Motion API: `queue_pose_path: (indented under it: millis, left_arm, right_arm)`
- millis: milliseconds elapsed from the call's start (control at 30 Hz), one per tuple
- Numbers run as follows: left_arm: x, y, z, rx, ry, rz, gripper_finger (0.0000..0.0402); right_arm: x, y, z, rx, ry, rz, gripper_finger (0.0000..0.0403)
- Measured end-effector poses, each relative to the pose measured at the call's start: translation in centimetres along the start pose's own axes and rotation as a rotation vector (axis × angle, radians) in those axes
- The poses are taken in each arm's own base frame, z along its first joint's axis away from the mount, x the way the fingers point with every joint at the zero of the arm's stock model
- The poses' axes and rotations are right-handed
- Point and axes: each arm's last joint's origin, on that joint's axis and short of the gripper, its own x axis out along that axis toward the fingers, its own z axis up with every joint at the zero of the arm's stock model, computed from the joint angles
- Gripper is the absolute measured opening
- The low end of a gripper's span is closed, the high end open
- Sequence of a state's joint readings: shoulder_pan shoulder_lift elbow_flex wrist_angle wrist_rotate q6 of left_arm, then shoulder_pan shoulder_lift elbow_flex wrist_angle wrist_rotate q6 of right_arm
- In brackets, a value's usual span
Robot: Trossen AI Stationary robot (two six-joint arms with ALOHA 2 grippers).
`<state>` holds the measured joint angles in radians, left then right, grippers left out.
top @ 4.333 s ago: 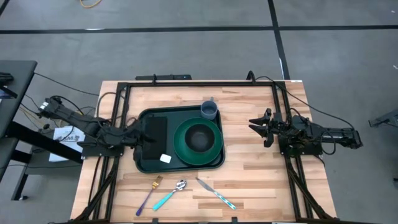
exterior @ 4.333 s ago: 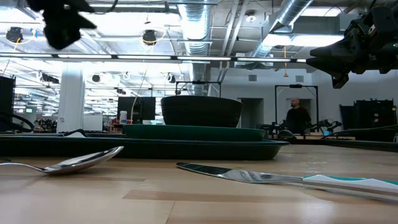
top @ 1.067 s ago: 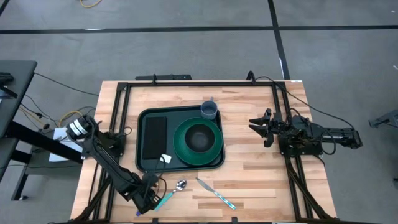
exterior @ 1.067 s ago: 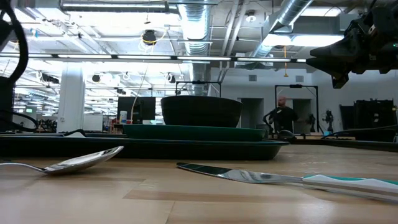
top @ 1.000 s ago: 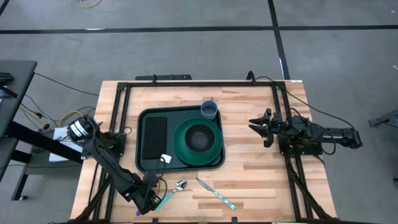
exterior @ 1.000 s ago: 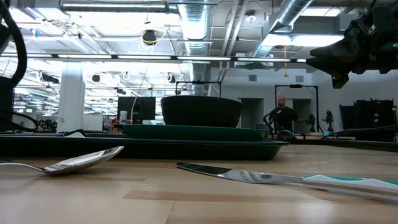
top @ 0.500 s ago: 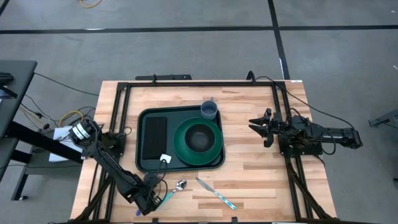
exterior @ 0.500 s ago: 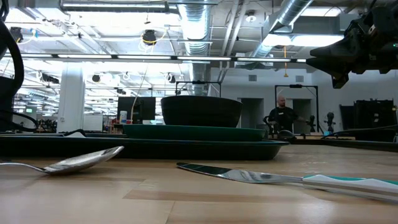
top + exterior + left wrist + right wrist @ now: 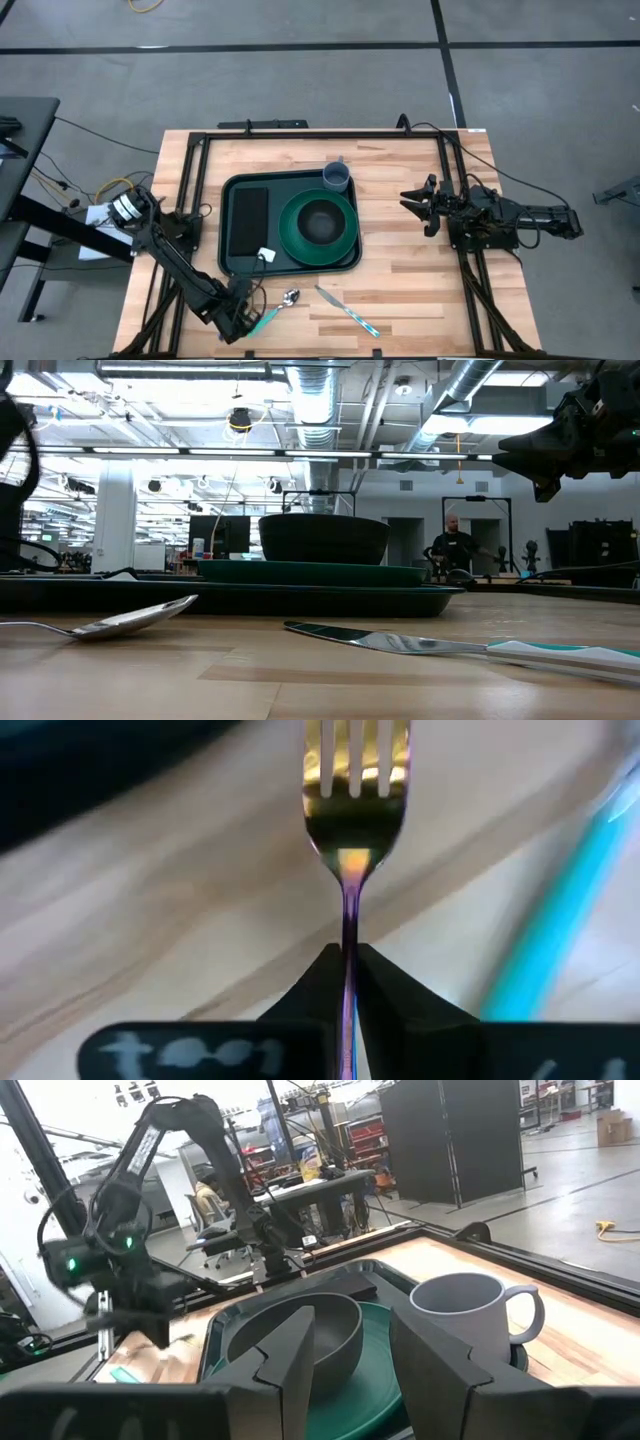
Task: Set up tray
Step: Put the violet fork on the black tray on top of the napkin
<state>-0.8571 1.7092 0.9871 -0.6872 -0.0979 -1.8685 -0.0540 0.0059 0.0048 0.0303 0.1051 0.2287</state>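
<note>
The dark green tray (image 9: 232,262) lies mid-table and carries a black rectangle (image 9: 248,216), a green plate (image 9: 345,240) with a dark bowl (image 9: 320,222), and a grey mug (image 9: 336,177). By the table's near edge lies a fork with a gold head (image 9: 355,780) and a purple handle. My left gripper (image 9: 238,316) is down over it and shut on it. My right gripper (image 9: 415,208) hangs open above the table's right side, holding nothing; its fingers frame the mug (image 9: 465,1315) and bowl (image 9: 290,1335) from afar. My left gripper pinches the fork's thin purple handle (image 9: 348,925) between its two fingers, a short way behind the gold head. The fork runs on straight ahead of the fingers, tines away from them. Whether the fork lies on the wood or is raised off it, I cannot tell.
A spoon with a teal handle (image 9: 272,312) lies just right of the fork, close to my left gripper. A knife (image 9: 347,310) with a teal handle lies farther right. In the low view the spoon (image 9: 130,618) and knife (image 9: 400,643) lie before the tray. A person stands in the room behind.
My left gripper has come down over the fork near the table's near edge and has shut on its handle.
</note>
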Motion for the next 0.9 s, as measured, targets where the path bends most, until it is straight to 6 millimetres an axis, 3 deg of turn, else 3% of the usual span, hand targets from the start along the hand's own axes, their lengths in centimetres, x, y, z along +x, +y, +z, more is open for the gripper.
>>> queue_pose_path:
  millis: [267, 467, 700, 900]
  left_arm:
    - [-4.9, 2.2, 2.0, -0.228, -0.168, -0.013, 0.0001]
    - [-8.0, 3.6, 4.4, -0.273, -0.225, -0.055, 0.0000]
    - [-8.9, 4.7, 6.9, -0.249, -0.292, 0.034, 0.0000]
    - [-10.1, 6.3, 10.3, -0.241, -0.351, 0.145, 0.0000]
  right_arm:
    - [0.0, 0.0, 0.0, 0.000, 0.000, 0.000, 0.0123]
    - [0.0, 0.0, 0.0, 0.000, 0.000, 0.000, 0.0123]
    - [0.0, 0.0, 0.0, 0.000, 0.000, 0.000, 0.0123]
    - [0.0, 0.0, 0.0, 0.000, 0.000, 0.000, 0.0123]
